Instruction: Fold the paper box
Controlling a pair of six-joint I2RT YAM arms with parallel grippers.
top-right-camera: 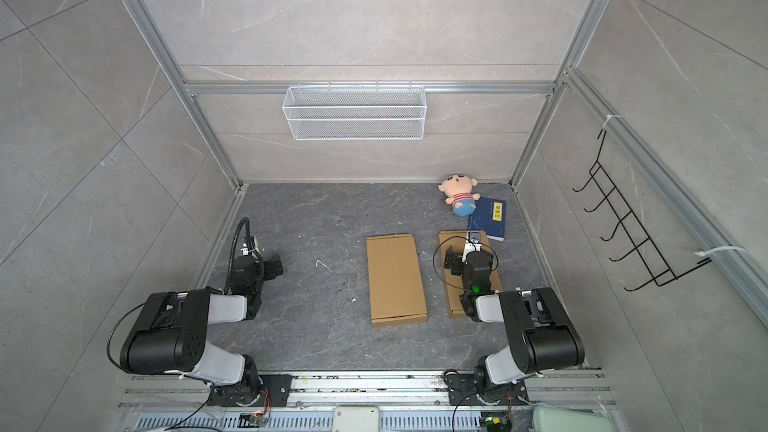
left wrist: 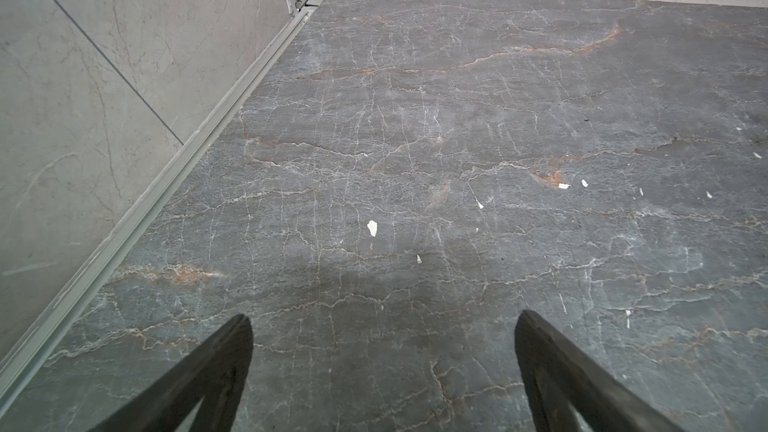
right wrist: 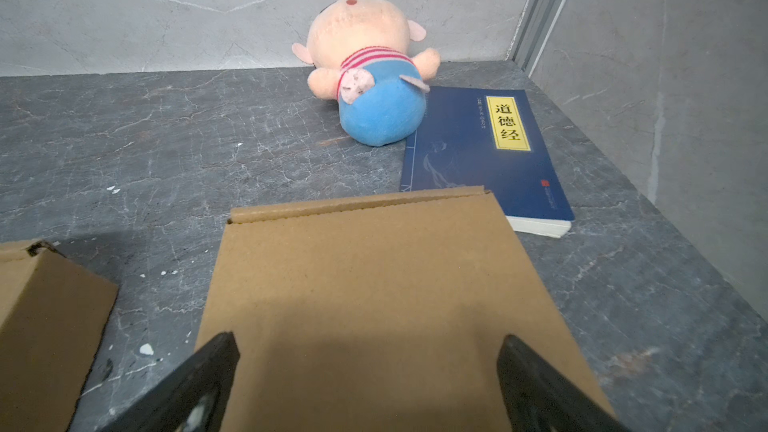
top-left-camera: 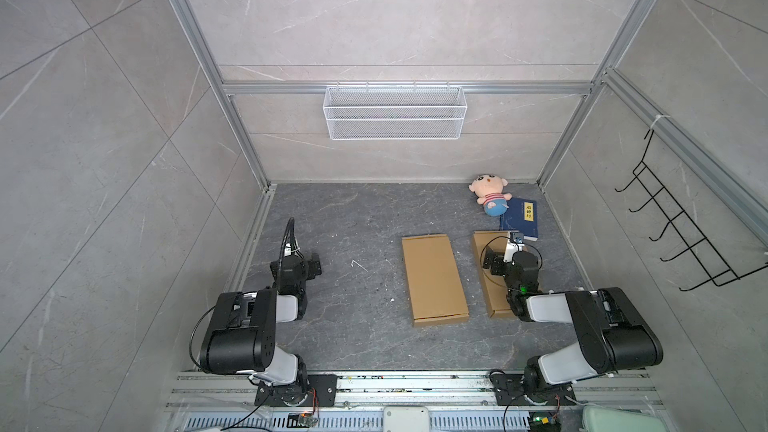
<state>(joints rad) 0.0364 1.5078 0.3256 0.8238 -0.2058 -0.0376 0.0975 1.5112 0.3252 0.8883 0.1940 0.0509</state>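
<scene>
Cardboard, brown, matte and closed up into shallow boxes, makes two long rectangles side by side on the desk (top-left-camera: 353, 222), a dark grey slab veined with thin white and rust lines and flecked with white chips. The left box (top-left-camera: 434, 280) lies near the middle, with a narrow folded strip showing along its near end. The right box (right wrist: 365, 284) lies parallel and apart from it, a thin flap with a slit running across its far edge.

The right pincer (right wrist: 368, 340) hangs over the right box, its black wedge-shaped fingers spread wide with nothing between them, their shadow falling on the cardboard. The left pincer (left wrist: 382, 317) is over bare stone near the left wall, fingers equally wide and empty.

A plush doll (right wrist: 374, 89) with a round peach head, striped top and blue bottom lies in the far right corner, touching a dark blue book (right wrist: 478, 151) with a yellow label. The book sits just beside the right box's far end.

A white mesh basket (top-left-camera: 395, 112) hangs on the back wall.
</scene>
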